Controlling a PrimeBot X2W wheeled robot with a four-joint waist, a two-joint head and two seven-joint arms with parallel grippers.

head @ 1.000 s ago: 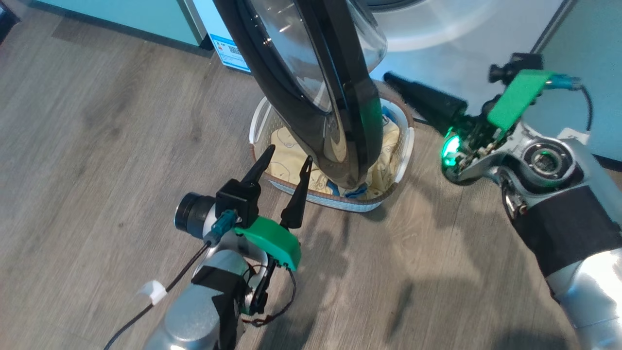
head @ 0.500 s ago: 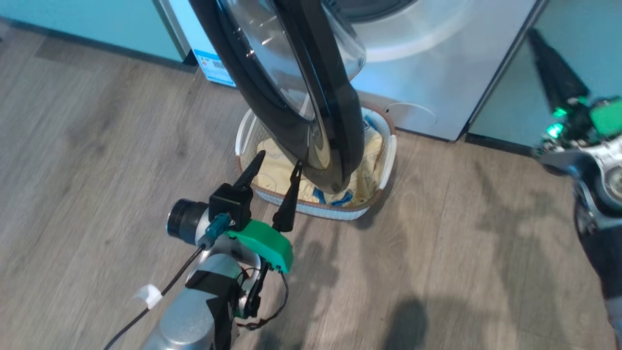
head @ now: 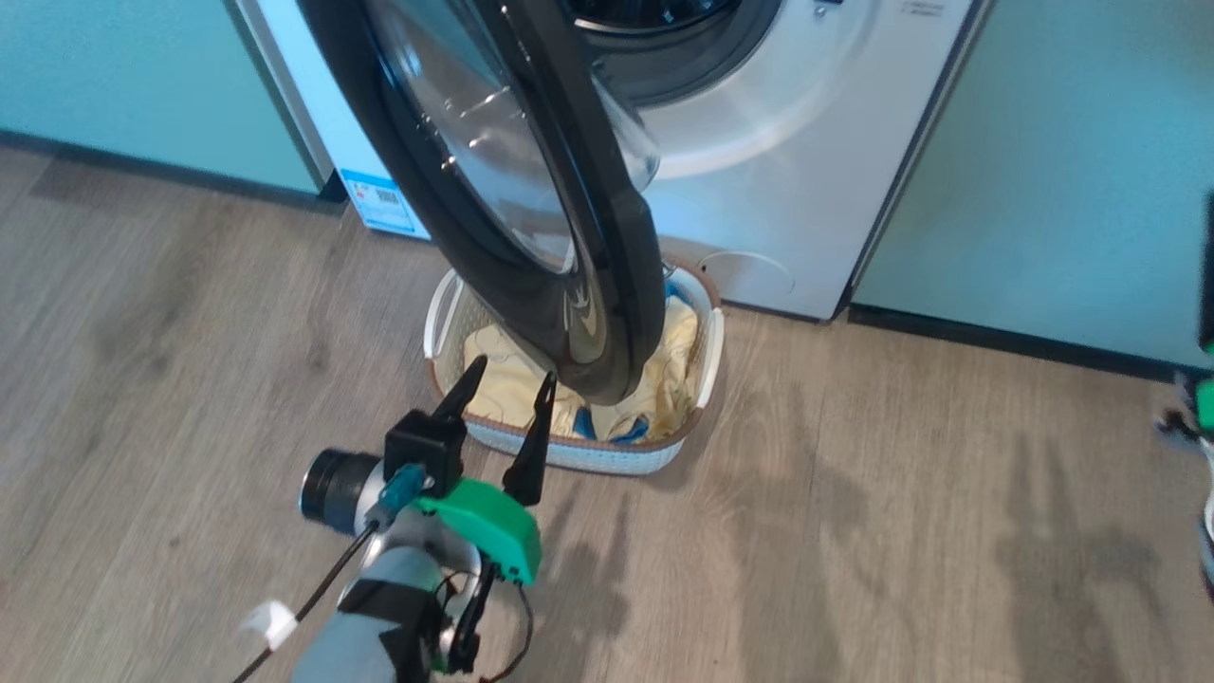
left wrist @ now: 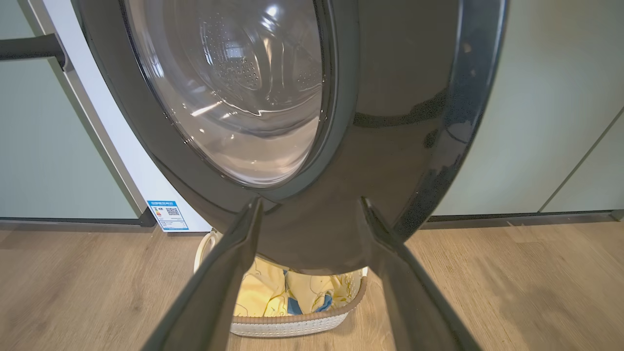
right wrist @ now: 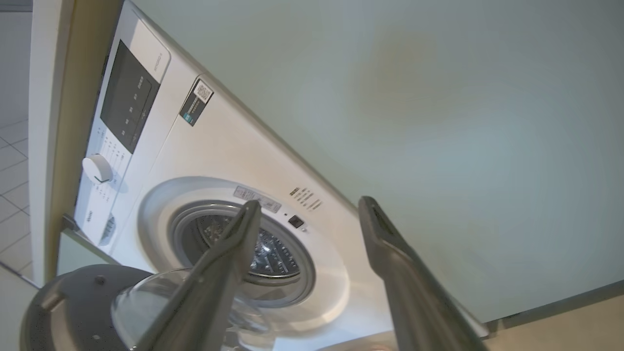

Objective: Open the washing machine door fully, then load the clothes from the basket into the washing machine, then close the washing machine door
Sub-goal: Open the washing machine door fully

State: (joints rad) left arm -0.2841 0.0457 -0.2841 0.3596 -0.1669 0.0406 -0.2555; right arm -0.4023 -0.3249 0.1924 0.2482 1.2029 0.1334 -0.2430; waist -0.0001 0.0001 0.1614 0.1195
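Grey wood-look flooring (head: 901,531) lay under the large round washing machine door (head: 621,313), glossy black rim around a clear glass bowl. It stood half open and edge-on, its lower rim over the cream perforated plastic basket (head: 588,457) of pale yellow clothes (head: 503,389). That rim lay at 1 o'clock from the left gripper (head: 512,370), spread and empty, the nearer one. The right gripper (right wrist: 309,202), likewise spread and empty, faced the big white front-loading washing machine (right wrist: 204,146).

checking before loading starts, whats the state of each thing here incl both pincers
washing machine door, open, swung out over the basket
washing machine, mouth uncovered
basket, upright, holding the clothes
clothes, heaped in the basket
left pincer, open, empty
right pincer, open, empty
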